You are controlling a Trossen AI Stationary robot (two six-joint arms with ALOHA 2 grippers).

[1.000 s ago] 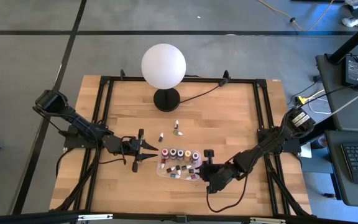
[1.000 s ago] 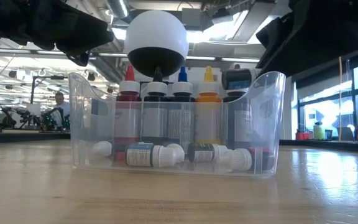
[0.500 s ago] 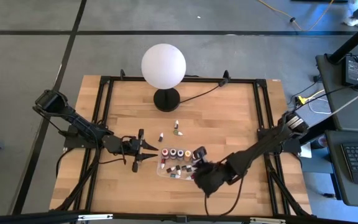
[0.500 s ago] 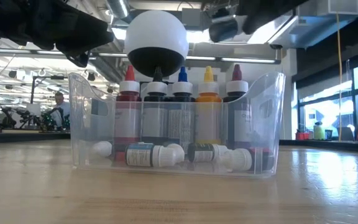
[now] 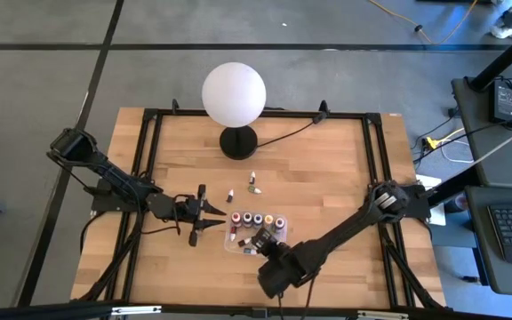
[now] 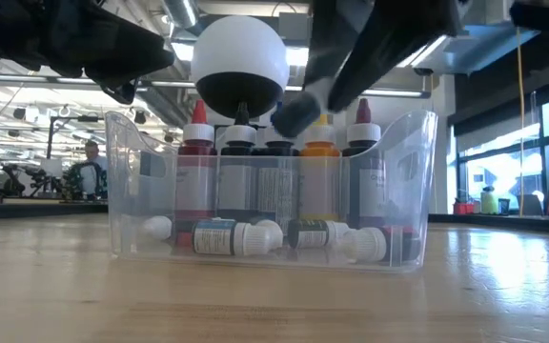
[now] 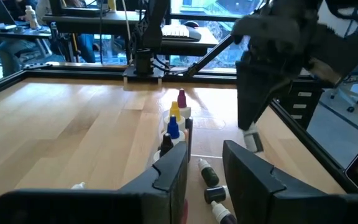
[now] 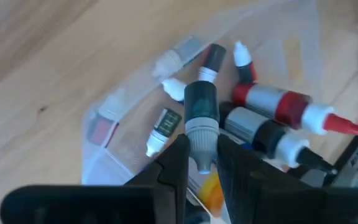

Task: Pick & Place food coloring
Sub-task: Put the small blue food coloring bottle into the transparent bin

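— Right tool (image 8: 201,163)?
— Clenched on 1 dark food coloring bottle (image 8: 201,118), held above the clear tray (image 5: 236,248), over its near side.
— Left tool (image 5: 210,214)?
— Parked just left of the tray, well above the bench (image 5: 327,178). Fingers a little apart, gripping nothing.
— Other bottles?
— A row of 5 upright bottles (image 6: 279,171) along the tray's far side, more lying flat at its near side. 3 loose bottles (image 5: 253,183) out on the bench, between the tray and the white globe lamp (image 5: 234,95).
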